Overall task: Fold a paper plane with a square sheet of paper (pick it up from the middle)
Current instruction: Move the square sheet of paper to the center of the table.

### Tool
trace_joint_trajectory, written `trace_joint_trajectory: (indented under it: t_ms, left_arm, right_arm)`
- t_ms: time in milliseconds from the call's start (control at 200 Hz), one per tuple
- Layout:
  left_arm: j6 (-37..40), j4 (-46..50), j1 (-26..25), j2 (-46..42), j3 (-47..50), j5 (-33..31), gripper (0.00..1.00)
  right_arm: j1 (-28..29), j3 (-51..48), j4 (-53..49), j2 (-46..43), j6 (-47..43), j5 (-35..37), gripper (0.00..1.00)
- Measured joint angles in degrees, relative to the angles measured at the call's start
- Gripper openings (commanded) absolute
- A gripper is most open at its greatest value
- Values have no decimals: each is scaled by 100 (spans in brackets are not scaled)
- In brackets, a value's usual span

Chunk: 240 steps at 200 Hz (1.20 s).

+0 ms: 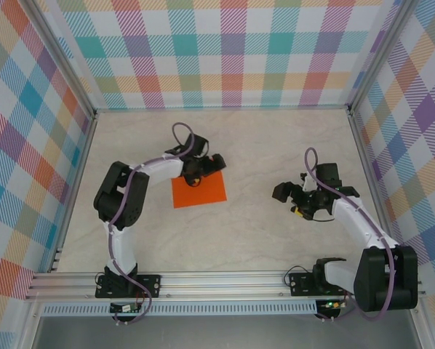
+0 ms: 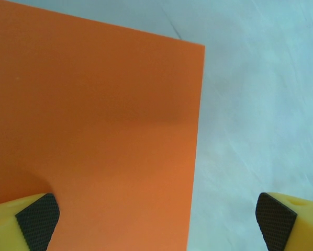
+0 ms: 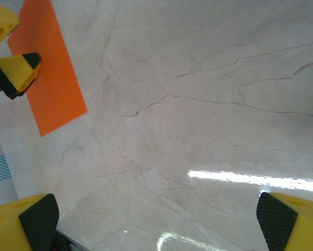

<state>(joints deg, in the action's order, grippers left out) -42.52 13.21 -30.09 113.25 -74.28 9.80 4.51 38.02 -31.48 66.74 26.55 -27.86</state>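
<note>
The orange paper [image 1: 200, 191] lies flat, left of centre on the table [image 1: 276, 145], its slightly longer side running left-right, right end skewed away. I see my left gripper [image 2: 156, 219] spread over its far edge, and my right gripper [image 3: 156, 219] spread above bare tabletop.

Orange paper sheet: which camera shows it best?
Top external: the orange paper lies flat, nearly whole, its far edge under the left gripper. Left wrist shows one corner close up; right wrist, a distant strip.
</note>
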Motion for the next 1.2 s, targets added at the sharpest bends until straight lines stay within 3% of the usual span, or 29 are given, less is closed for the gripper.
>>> trace_joint_trajectory:
  t_ms: [145,255,430,585,700,940,1200]
  left_arm:
    - [-496,-146,-682,-162,195,15,100]
    - [-603,66,-820,-461,282,-85,100]
    - [-411,660,-551,-1945,516,-863,100]
    - [-291,673,-96,-3919,1635,-1480,100]
    - [-260,785,90,-4905,2498,-1753,100]
    - [-173,931,142,-5702,3453,-1784,100]
    - [-116,916,142,-6022,3768,-1661,100]
  right_arm:
    - [376,44,-33,109,22,-26,99]
    - [815,208,22,278,232,26,97]
    - [1753,525,457,726,903,391,92]
    - [2553,1056,887,1587,1486,678,85]
    - [3080,1628,1064,2347,1812,911,82]
    - [3753,3187,997,3917,2090,1213,77]
    - [3834,3980,461,4839,1891,1434,74]
